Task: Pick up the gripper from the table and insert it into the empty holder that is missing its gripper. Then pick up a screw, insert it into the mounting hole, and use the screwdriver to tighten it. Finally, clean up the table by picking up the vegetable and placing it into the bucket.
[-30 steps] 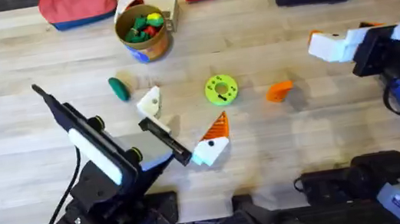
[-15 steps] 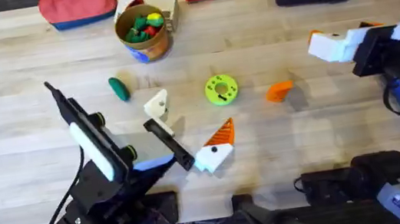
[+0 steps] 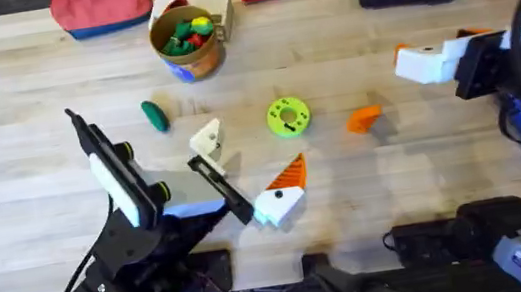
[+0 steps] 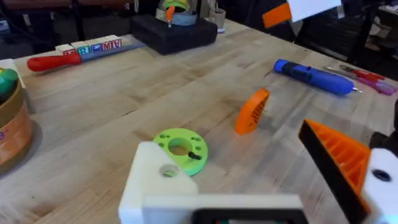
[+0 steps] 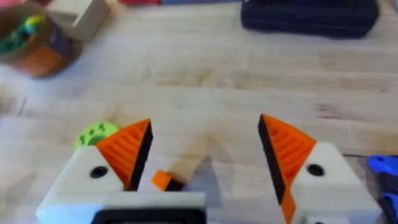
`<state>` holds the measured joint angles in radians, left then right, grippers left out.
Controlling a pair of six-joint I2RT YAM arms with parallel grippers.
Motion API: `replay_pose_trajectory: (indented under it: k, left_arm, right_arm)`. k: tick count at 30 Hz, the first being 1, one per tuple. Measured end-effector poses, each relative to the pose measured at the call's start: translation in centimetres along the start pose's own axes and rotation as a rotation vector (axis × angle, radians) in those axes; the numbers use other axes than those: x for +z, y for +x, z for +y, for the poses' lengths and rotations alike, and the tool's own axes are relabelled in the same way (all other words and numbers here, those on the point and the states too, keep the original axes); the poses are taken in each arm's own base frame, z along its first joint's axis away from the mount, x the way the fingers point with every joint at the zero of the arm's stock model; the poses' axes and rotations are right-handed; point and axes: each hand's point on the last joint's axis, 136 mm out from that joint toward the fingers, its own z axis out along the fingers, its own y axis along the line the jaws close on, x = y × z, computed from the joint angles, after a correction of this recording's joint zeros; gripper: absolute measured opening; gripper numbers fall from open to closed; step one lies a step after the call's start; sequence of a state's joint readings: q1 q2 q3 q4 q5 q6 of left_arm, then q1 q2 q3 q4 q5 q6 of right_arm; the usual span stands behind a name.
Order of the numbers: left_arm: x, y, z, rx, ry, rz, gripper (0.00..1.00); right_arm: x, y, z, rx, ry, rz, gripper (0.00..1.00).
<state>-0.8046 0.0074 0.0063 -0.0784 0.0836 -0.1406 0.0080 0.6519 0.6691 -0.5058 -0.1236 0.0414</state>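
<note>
Right gripper [image 5: 202, 165] hangs with fingers spread above the table [image 3: 426, 175], nothing pinched. Orange gripper [image 3: 365, 119] lies near the green disc [image 3: 288, 116]; light, stiff plastic, probably best pinched across its flat sides.

The vegetable [image 3: 155, 116] lies left of the holder [image 3: 206, 138], the bucket [image 3: 186, 41] behind both

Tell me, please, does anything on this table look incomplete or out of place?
Yes. The left gripper has one plain white holder without its orange pad; that orange gripper lies loose on the table.
</note>
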Motion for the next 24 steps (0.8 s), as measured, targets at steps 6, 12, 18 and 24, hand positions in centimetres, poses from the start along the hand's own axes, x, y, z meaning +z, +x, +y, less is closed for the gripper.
replay_pose_trajectory:
  k: [6,12,18,24]
  left_arm:
    - [0.0,0.0,0.0,-0.003,0.000,0.000,0.989]
    - [0.0,0.0,0.0,-0.003,-0.001,0.000,0.988]
    - [0.0,0.0,0.0,-0.003,0.000,0.000,0.987]
    - [0.0,0.0,0.0,-0.003,0.000,0.000,0.988]
  right_arm:
    - [-0.9,-1.1,2.8,-0.164,-0.089,0.243,0.991]
    - [0.1,1.2,3.8,-0.366,-0.094,0.532,0.991]
    - [2.1,5.3,5.2,-0.568,-0.156,0.743,0.978]
    - [3.3,7.9,5.7,-0.708,-0.227,0.864,0.913]
